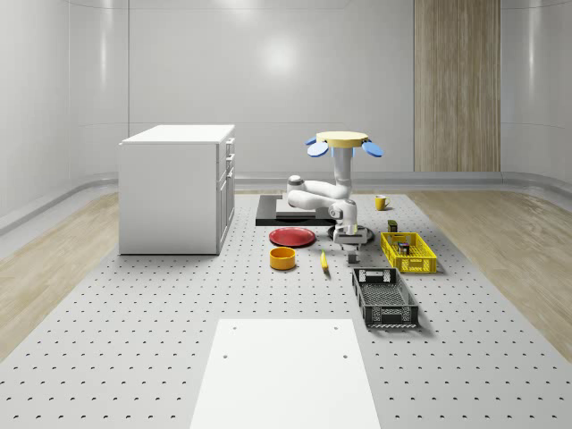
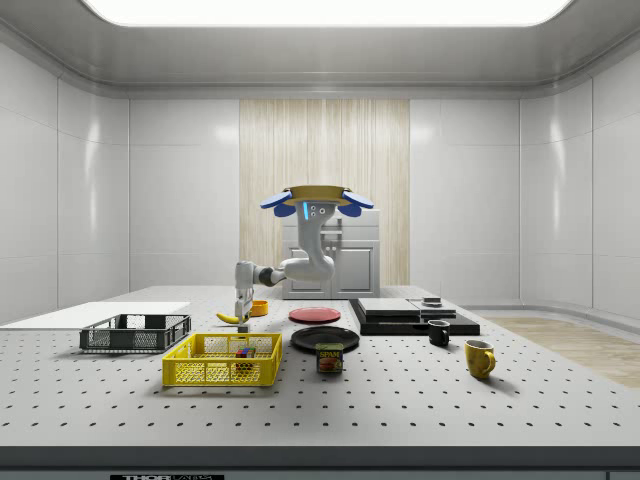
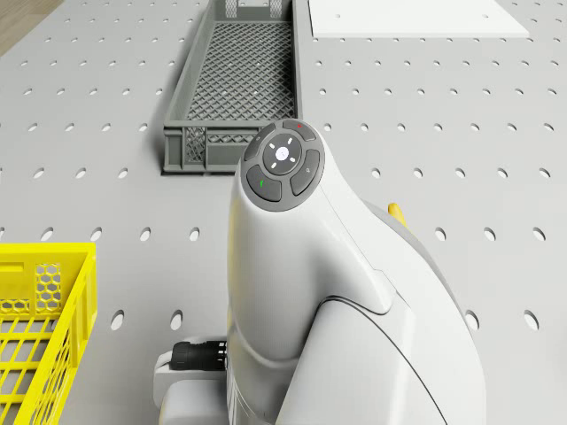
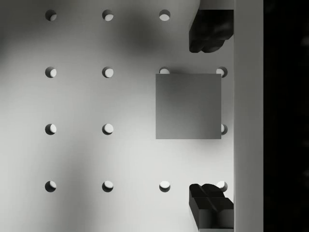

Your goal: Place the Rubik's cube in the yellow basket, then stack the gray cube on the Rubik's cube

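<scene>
The gray cube rests on the perforated table, between my two dark fingertips as the wrist view looks straight down on it. My gripper is open and holds nothing. It hangs low over the table beside the yellow basket, on that basket's left in the whole-scene view. In the side view the gripper points down behind the yellow basket. The Rubik's cube lies inside that basket. The drone hovers above the table, behind the gripper, near the red plate.
A dark mesh basket stands in front of the gripper. A banana, yellow bowl and red plate lie to its left. Farther back are a black slab, a mug and a white cabinet.
</scene>
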`<state>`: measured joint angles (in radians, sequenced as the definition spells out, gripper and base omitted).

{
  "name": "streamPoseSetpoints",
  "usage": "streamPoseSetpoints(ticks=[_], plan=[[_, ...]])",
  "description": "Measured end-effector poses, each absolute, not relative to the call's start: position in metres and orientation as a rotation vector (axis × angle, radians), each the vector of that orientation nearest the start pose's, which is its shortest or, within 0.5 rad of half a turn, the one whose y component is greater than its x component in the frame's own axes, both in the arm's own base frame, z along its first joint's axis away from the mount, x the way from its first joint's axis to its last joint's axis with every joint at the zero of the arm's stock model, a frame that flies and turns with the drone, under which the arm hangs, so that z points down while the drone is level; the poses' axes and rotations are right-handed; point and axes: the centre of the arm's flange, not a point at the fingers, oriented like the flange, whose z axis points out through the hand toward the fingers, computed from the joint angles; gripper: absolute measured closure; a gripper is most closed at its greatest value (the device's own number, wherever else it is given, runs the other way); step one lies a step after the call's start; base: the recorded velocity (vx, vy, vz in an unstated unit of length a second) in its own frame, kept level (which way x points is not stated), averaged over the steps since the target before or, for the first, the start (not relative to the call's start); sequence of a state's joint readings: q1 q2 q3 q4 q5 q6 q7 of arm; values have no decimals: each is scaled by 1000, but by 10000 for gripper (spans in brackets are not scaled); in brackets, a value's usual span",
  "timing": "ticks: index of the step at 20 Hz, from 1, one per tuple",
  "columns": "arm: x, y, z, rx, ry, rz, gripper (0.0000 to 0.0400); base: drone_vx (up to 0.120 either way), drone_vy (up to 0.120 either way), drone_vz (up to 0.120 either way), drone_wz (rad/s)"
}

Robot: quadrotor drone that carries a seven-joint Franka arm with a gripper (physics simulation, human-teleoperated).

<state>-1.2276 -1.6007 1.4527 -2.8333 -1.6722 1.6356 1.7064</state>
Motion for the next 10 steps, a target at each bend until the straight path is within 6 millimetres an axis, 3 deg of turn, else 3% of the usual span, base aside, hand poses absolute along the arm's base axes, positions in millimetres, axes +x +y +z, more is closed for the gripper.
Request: streamPoseSetpoints(ticks=[10], plan=[[321,-8,493,1,-2,786,0,0,0,0,0]])
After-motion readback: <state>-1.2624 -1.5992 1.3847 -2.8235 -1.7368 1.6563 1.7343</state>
